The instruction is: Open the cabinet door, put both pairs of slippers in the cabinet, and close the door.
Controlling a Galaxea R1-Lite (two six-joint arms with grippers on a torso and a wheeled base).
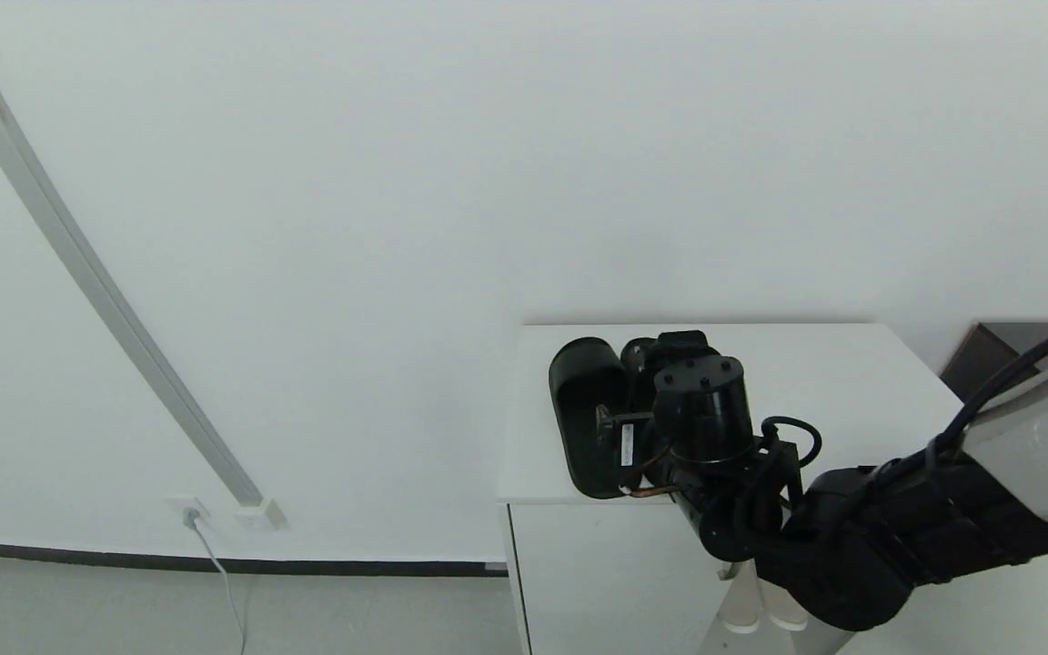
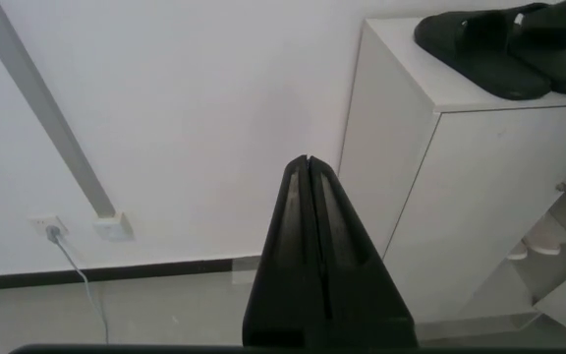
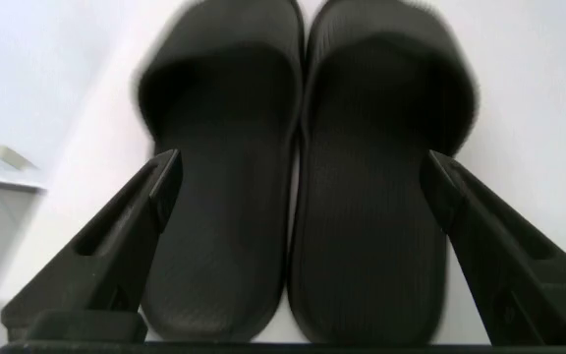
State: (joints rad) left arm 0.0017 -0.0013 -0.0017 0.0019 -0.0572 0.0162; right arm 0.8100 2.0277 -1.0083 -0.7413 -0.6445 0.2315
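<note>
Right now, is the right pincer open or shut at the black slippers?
Open: the right pincer has its fingers wide apart, one at each side of the black slippers on the cabinet top.

The pair of slippers [image 3: 371, 226] is plain black with a fine ribbed pattern on the footbeds, the cabinet [image 1: 597, 564] and the wall [image 1: 397, 182] are plain white, the slanted wall strip [image 1: 78, 255] is light grey, the skirting [image 1: 306, 566] is dark, and the left pincer [image 2: 309, 167] and the right pincer [image 3: 303, 162] are black.
</note>
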